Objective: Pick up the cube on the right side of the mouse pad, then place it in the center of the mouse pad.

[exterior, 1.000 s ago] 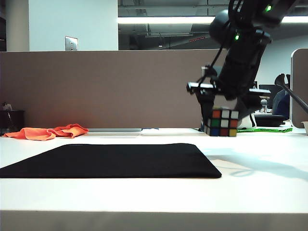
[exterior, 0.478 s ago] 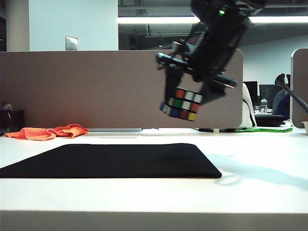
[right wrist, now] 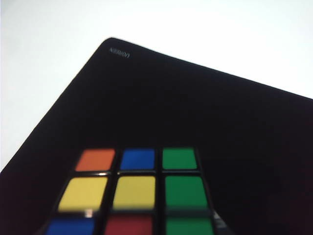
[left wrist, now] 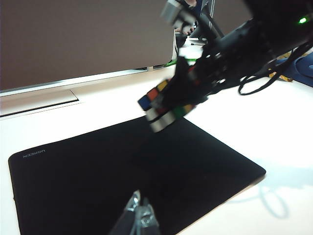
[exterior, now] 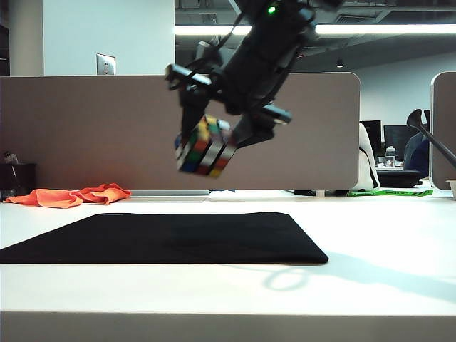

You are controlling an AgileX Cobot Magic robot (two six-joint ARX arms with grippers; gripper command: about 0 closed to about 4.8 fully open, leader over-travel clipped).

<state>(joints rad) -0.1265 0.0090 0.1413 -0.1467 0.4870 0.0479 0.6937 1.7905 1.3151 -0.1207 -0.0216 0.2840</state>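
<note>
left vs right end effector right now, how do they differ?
Load: the right end effector is shut on the cube; the left end effector carries nothing.
Height: the right hangs high over the mouse pad; the left sits about as high at the pad's near edge.
View: the right shows in the exterior and left wrist views; of the left only the fingertips show, and they are shut.
Place: only the right is over the pad.

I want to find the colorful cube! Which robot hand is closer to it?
The right hand: it holds the cube above the mouse pad. The left hand sits away from it.
</note>
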